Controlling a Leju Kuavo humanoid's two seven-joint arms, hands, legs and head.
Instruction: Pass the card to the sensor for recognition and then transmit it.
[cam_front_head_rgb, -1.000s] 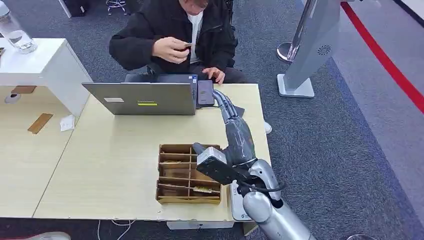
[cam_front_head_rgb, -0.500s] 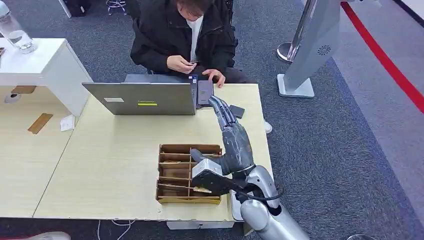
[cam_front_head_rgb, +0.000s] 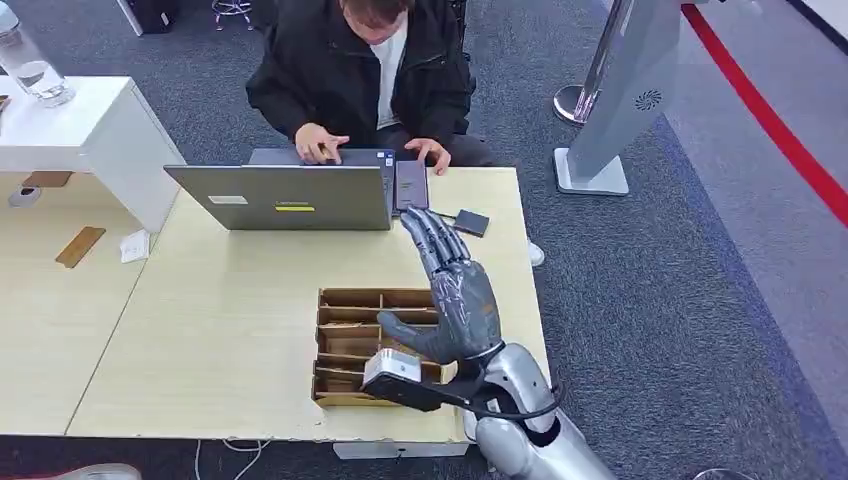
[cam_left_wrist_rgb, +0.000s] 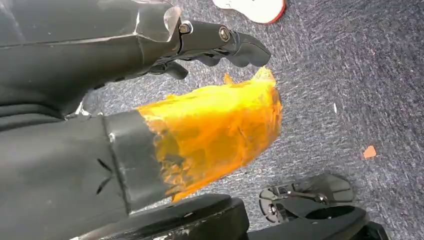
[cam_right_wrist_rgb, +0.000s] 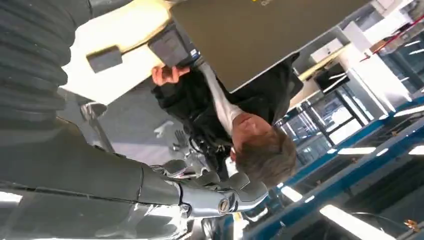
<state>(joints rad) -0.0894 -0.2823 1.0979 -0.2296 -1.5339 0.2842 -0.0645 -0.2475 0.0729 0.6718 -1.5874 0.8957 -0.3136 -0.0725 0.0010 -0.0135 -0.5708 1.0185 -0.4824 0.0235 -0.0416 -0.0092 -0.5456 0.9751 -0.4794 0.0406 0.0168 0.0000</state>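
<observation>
**Right hand (cam_front_head_rgb: 455, 300) open above the wooden box (cam_front_head_rgb: 345, 345)**

Holds nothing. Lies flat in the air with fingers (cam_front_head_rgb: 432, 232) spread and pointing to the far edge of the table (cam_front_head_rgb: 230, 320), thumb sticking out to the left. Hovers over the right side of the box, which sits by the near edge of the table, close to the near right corner. Hides some of the slots in the box. Cannot tell if the thin flat bits in the other slots are cards, so cannot tell where the card is.

Down low, left hand (cam_left_wrist_rgb: 75, 55) over the grey carpet, holding nothing, orange tape on the thumb, dark fingers a little apart from it.

Farther out, just past the right fingertips, small dark square sensor (cam_front_head_rgb: 470, 222) flat on the table near the far right corner, not touched. Beside it to the left, dark phone (cam_front_head_rgb: 411, 185) right up against the grey laptop (cam_front_head_rgb: 290, 197) at the far edge.

Behind the far edge, person (cam_front_head_rgb: 370, 70) in a black jacket, one hand on the laptop keys, the other at the table edge by the phone.
</observation>
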